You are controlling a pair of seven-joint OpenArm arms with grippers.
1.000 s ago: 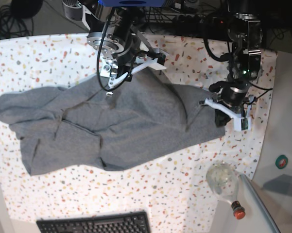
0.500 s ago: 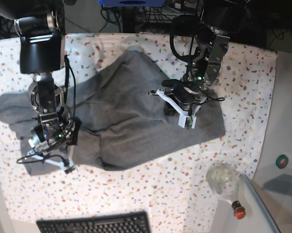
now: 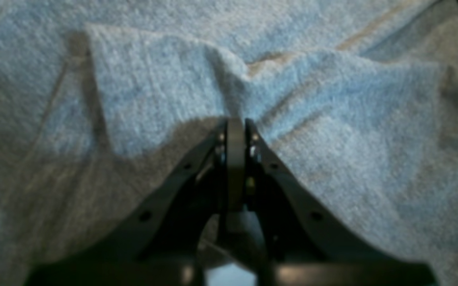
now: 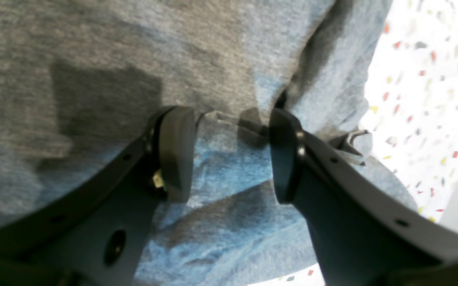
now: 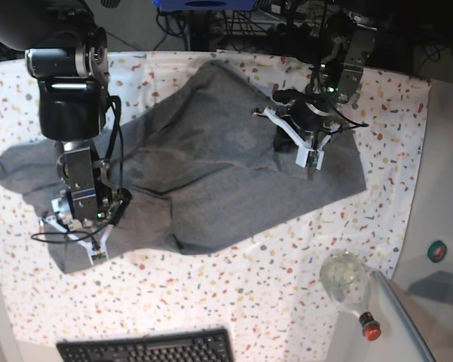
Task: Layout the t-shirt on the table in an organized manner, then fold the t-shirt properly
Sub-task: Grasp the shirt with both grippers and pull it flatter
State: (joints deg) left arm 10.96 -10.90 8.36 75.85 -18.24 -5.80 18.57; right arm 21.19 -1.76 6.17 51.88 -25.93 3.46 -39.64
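We see the left gripper (image 3: pixel 235 126) pinching a t-shirt (image 5: pixel 211 151) ridge; the right gripper (image 4: pixel 231 153) straddles its fabric, jaws apart.

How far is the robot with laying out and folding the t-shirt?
Done: little; the t-shirt lies bunched and creased on the table. In hand: the left gripper pinches a fabric ridge, while the right gripper is open over the cloth near its edge. Left: flattening it, then every fold.
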